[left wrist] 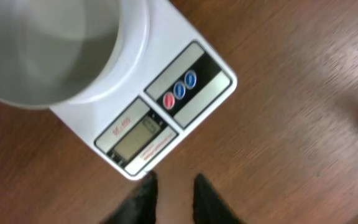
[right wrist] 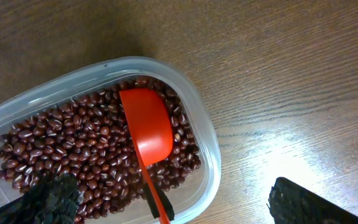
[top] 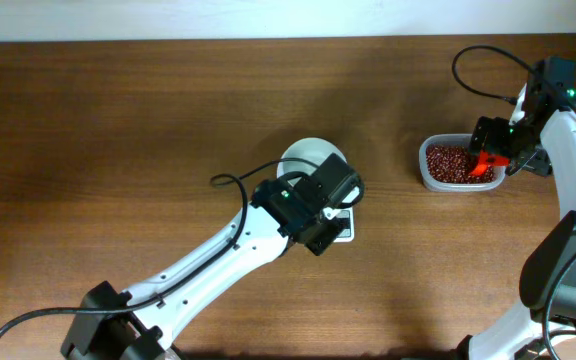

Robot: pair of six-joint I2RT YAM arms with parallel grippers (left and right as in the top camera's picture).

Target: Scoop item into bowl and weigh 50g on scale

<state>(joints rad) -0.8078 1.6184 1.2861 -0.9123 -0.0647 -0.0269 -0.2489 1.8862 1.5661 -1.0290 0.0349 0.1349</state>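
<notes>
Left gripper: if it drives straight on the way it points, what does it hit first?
Probably the scale, at its front edge by the LCD display, straight ahead of the left gripper; possibly bare table just short of it. Depth is unclear from the wrist view.

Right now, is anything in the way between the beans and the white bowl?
Mostly no. The table between the tub of beans and the bowl is bare wood. But the left gripper hangs by the scale, and the left arm covers part of the bowl from above, so pouring there may be blocked.
</notes>
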